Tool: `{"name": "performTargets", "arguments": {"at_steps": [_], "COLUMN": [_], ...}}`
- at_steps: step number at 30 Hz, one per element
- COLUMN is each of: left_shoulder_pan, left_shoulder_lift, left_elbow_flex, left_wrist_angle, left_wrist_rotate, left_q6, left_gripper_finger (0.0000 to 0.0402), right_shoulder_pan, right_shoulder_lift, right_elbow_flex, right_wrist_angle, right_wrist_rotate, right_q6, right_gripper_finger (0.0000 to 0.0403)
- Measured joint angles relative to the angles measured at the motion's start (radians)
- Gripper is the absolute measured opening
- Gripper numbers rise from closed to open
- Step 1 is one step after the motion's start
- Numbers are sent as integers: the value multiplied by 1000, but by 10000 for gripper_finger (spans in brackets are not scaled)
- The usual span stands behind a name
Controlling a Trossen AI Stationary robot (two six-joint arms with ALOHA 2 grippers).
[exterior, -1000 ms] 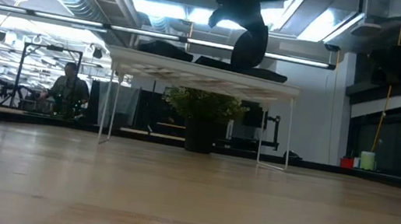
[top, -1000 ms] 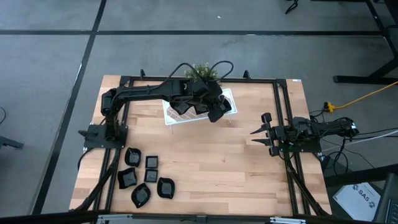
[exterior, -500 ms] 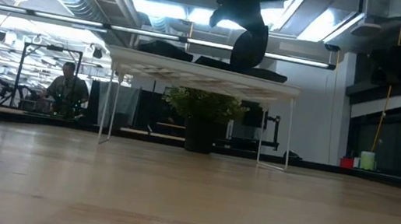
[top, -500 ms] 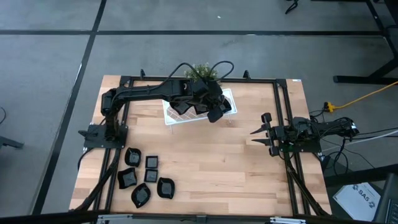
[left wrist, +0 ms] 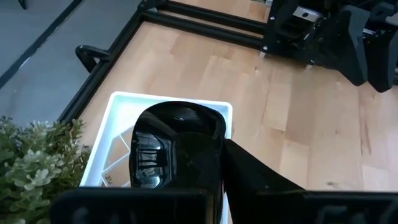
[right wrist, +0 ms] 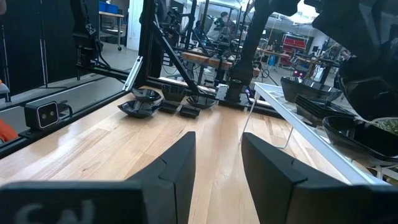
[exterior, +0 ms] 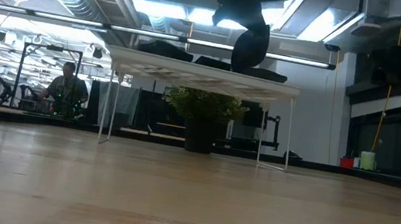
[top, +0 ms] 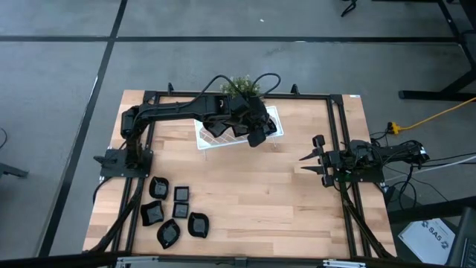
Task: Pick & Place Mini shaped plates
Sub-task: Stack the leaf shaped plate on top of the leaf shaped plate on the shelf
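Over the white rack (top: 236, 128), seen from above, the left gripper (top: 256, 135) is clenching a black dish (top: 258, 137); six dishes (top: 174, 211) are lying on the desk (top: 282, 201). Low down, the dish (exterior: 249, 48) is hanging just above the rack (exterior: 204, 74). From its wrist, the right gripper (right wrist: 216, 163) is waiting at the desk's right edge, its fingers (right wrist: 177, 165) spread, empty.

Glossy black plate (left wrist: 177, 149) above rack (left wrist: 121, 109)

The middle of the light wooden tabletop (top: 245, 193) lies bare. Obstacles: the white lattice rack (top: 236, 128) and green bushy plant (top: 241, 85) at the far edge, glossy black mini plates (top: 175, 212) clustered near-left.
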Motion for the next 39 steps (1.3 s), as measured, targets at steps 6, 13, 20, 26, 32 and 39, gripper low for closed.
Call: {"name": "performTargets", "arguments": {"at_steps": [6, 13, 20, 26, 32, 39], "left_shoulder_pan": [0, 0, 0, 0, 0, -1], "left_shoulder_lift": [0, 0, 1, 2, 2, 2], "left_elbow_flex": [0, -3, -39, -42, -42, -42], "left_wrist_angle": [7, 11, 51, 57, 57, 55], "left_wrist_rotate": [0, 24, 24, 23, 1, 33], "left_q6": [11, 10, 5, 8, 2, -9], "left_gripper_finger": [14, 14, 15, 61, 122, 144], "right_shoulder_pan": [0, 0, 0, 0, 0, 0], "right_shoulder_lift": [0, 0, 0, 0, 0, 0], "right_elbow_flex": [0, 0, 0, 0, 0, 0], "right_wrist_angle": [0, 0, 0, 0, 0, 0], "right_wrist_rotate": [0, 0, 0, 0, 0, 0], "right_q6": [0, 0, 0, 0, 0, 0], "right_gripper_finger": [129, 129, 129, 129, 129, 129]}}
